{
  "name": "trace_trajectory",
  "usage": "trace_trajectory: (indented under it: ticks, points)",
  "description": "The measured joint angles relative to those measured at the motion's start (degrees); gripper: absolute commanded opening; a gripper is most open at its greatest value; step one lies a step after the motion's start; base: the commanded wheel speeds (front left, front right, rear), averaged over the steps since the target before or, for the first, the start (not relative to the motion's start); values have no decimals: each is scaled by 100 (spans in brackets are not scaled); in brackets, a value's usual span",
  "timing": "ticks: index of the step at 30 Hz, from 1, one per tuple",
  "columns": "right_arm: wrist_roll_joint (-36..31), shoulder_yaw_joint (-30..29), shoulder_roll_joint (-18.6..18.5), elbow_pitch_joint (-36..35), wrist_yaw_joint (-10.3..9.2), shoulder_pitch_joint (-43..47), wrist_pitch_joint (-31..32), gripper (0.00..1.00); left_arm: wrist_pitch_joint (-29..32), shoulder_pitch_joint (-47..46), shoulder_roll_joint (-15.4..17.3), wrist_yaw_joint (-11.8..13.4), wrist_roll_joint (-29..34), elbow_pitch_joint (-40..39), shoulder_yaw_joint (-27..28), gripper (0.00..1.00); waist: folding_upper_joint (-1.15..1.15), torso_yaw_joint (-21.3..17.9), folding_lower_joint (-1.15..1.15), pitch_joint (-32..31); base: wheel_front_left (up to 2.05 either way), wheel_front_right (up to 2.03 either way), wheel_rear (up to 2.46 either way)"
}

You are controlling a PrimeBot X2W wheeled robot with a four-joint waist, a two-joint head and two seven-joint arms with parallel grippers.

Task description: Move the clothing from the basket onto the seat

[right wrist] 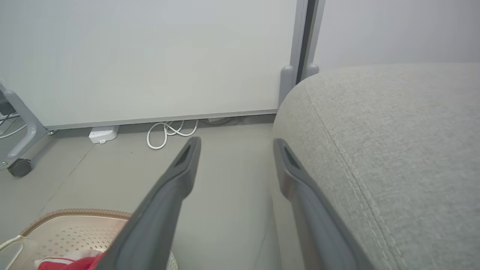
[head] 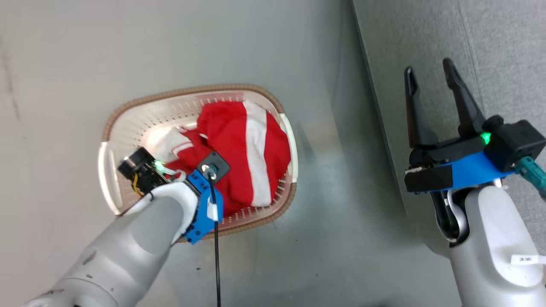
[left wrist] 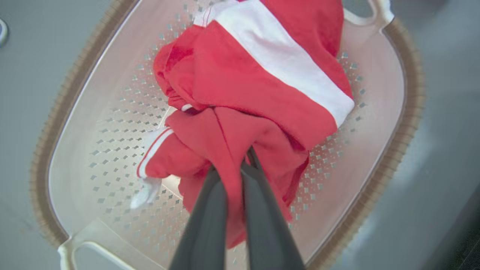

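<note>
Dark fingers of the left gripper stood nearest, pinched together on a fold of the soft bright red clothing with white stripes. That clothing lay heaped inside the small oval cream-white perforated plastic basket with a brown woven-look rim, which sat on the grey floor. All the red fabric in view was in that basket and none was on the large grey upholstered seat, so I judged the task barely begun: one fold was gripped but not yet clear of the basket, with the carrying, the release and the remaining fabric all left to do. The pale left forearm reached from the lower left down into the basket, wrist aimed steeply downward. The right gripper hovered over the seat's edge, fingers spread wide apart and holding nothing, pointing away from the robot
</note>
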Motion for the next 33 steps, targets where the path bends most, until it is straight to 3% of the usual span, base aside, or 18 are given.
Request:
trace_trajectory:
  ticks: [20,27,33]
  points:
    - [-93,-82,-77,275,1,873,0,100,-1472,395,-536,0,-985,-67,52,0,0,654,0,-1722,0,0,0]
    - [-99,-119,-25,363,0,1176,0,100,-1589,374,-608,1,-1093,-315,356,0,0,742,-1,-2240,0,0,0]
    - [-131,-193,29,388,0,1430,0,100,-1595,303,-593,168,-979,-984,909,0,0,777,-1,-2598,0,0,0]
